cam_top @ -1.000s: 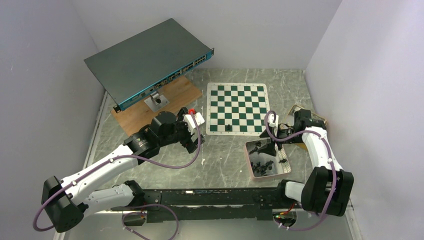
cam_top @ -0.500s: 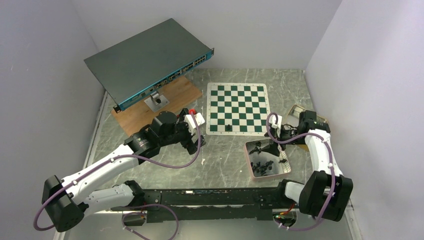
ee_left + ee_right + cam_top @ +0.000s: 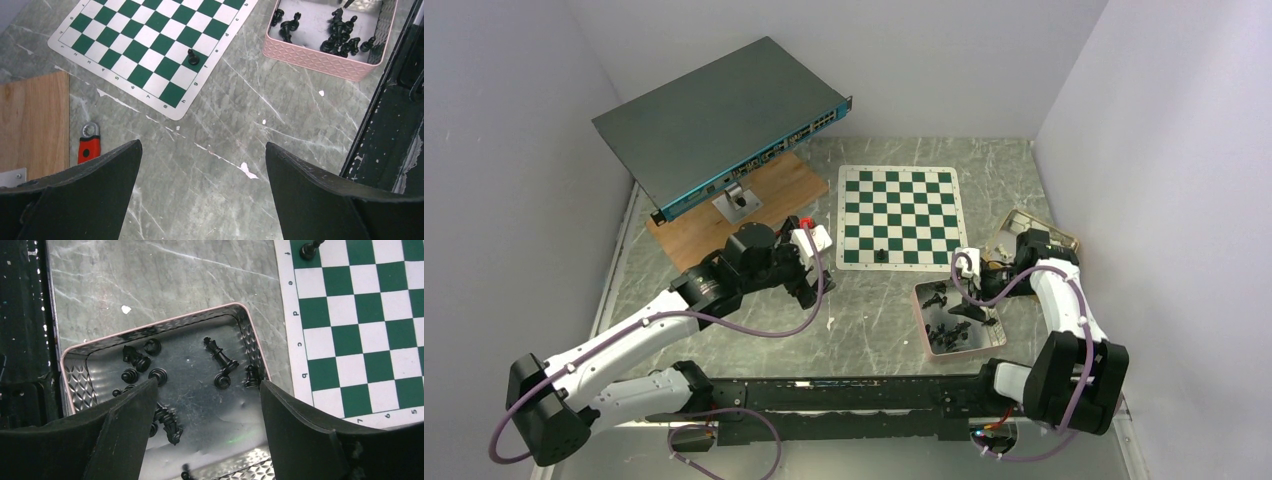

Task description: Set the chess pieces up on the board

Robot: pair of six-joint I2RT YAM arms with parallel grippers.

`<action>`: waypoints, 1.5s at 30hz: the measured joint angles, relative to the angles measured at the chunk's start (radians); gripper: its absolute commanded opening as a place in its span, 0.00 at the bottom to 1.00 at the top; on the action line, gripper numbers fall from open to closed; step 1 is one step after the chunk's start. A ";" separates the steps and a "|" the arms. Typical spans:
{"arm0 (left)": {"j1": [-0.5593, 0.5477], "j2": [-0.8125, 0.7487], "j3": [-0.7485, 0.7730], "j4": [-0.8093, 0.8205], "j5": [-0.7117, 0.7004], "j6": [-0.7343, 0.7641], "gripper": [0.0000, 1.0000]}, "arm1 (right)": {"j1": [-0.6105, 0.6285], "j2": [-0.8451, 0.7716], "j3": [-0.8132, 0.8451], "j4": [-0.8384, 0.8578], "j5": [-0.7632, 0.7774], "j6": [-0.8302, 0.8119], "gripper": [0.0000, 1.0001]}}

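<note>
Pieces weren't set up: nearly all the black ones sat in the tray, and only one was on the board.

Left to right:
- Far left, the switch sat tilted on its stand above the plank.
- A red-handled tool lay on the table, just beside the plank's edge.
- Your left gripper hung over bare table, between the tool and the board's near-left corner. Its jaws were spread wide with nothing in them.
- The board lay flat at mid-table. The lone piece stood upright on a green square in the edge row nearest the arms, by the lettered border.
- The tray sat just beside the board's near-right corner, with a narrow strip of table between them. Inside it the pieces were scattered, some tipped on their sides and some clustered toward the near end.
- Your right gripper hovered over the tray with its jaws apart and nothing gripped. One finger was close to a couple of pieces at the cluster's edge. Contact couldn't be told from the wrist view.
</note>
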 measured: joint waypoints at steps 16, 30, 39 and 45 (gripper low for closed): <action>0.037 0.085 0.426 -0.097 0.075 -0.450 0.99 | 0.000 0.000 -0.003 0.021 -0.012 -0.005 0.76; 0.037 0.219 0.773 -0.272 0.080 -0.788 0.99 | 0.000 0.001 -0.004 0.019 -0.034 -0.005 0.76; 0.042 0.219 0.830 -0.306 0.072 -0.844 0.99 | 0.000 0.008 -0.004 0.018 -0.035 -0.004 0.76; 0.056 0.218 0.831 -0.308 0.076 -0.847 0.99 | 0.000 0.011 -0.004 0.019 -0.035 0.011 0.76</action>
